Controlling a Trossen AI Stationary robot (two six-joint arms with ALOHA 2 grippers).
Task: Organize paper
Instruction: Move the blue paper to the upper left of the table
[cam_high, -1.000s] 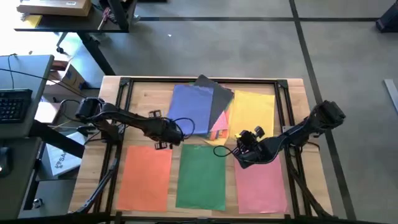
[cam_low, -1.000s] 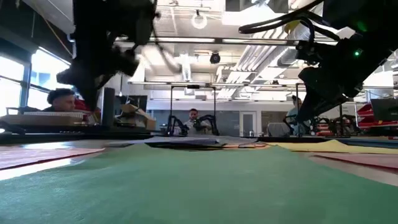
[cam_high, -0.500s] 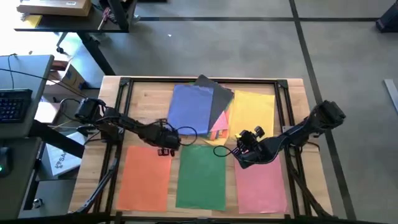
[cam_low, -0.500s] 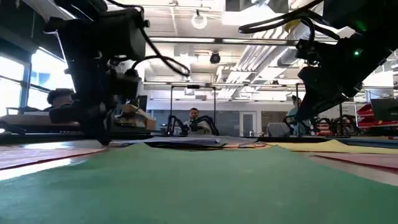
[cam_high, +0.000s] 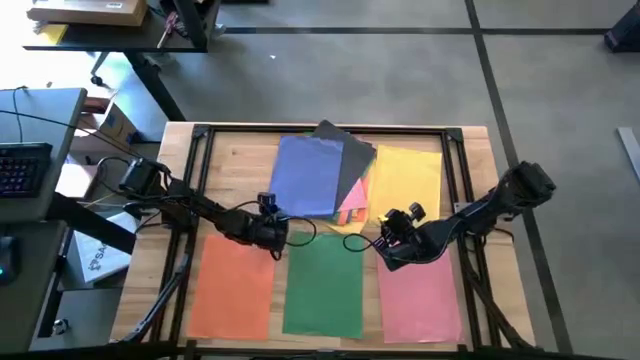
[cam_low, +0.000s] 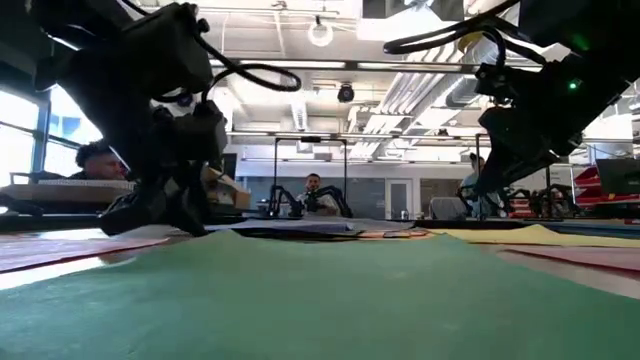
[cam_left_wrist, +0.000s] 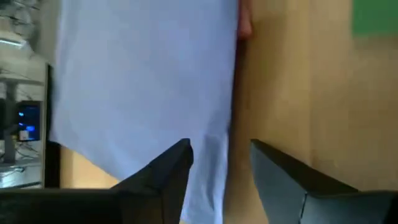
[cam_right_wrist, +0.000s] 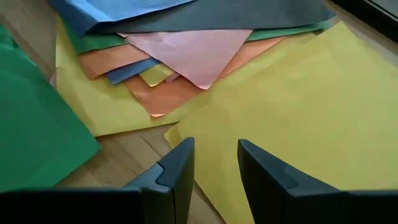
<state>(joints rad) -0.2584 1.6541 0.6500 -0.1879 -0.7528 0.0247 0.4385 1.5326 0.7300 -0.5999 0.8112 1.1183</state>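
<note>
The biggest danger, I think, is in the mixed pile (cam_right_wrist: 186, 56) at the far middle of the table (cam_high: 235, 160). There the sheets lie one over the other: blue, dark grey, pink, orange and green, all crossing at angles. If a gripper pinches at a corner there, it can easily catch two sheets together, or pull one and drag the neighbours out of place. The paper is thin, so a finger that pushes down and slides may also wrinkle it or fold an edge.

The left gripper (cam_high: 268, 228) hangs low between the orange sheet (cam_high: 234, 283) and the green sheet (cam_high: 324, 284), close to the near edge of the blue sheet (cam_high: 308, 175). Its fingers (cam_left_wrist: 165, 177) are apart and hold nothing; in its wrist view the long edge of the blue sheet (cam_left_wrist: 137, 93) lies just before them, with bare wood beside it.

The right gripper (cam_high: 392, 240) stays just above the far end of the pink sheet (cam_high: 420, 295), near the corner of the yellow sheet (cam_high: 405, 180). Its fingers (cam_right_wrist: 177, 171) are also apart and empty, and the yellow sheet (cam_right_wrist: 280, 118) spreads directly in front of them, with the pile behind.

Three sheets, orange, green and pink, already lie in a neat row along the near side.
</note>
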